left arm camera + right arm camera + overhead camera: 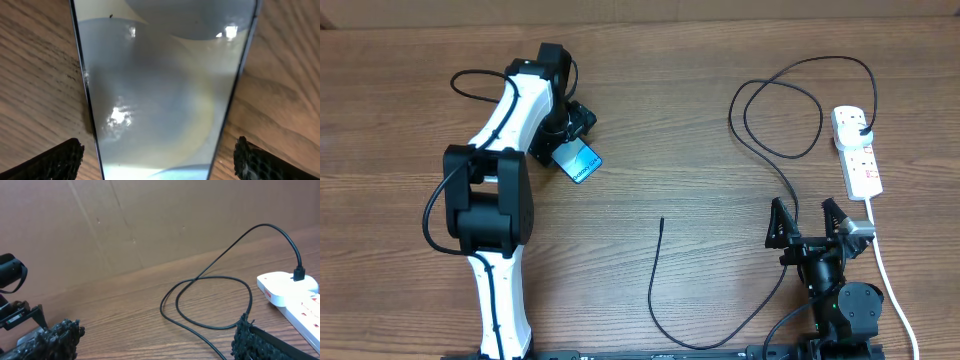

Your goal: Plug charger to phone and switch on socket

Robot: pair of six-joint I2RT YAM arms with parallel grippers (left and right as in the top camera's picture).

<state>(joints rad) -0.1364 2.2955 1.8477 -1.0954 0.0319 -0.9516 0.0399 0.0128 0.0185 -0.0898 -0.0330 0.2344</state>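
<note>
The phone [582, 162], with its cyan screen, lies on the table at the upper left. My left gripper [570, 135] hangs right over it. In the left wrist view the phone [165, 85] fills the space between the two open fingers [55, 160], with a gap of bare wood on each side. The charger cable [775, 150] is plugged into the white socket [858, 155] at the far right, loops, runs toward the front edge and ends in a free tip [662, 221]. My right gripper [808, 222] stands open beside the cable [210, 280], holding nothing.
The socket's thick white cord [885, 270] runs down past the right arm to the front edge. The right wrist view shows the socket [295, 292] with the black plug [299, 273] in it, and a brown cardboard wall [125, 220] behind the table.
</note>
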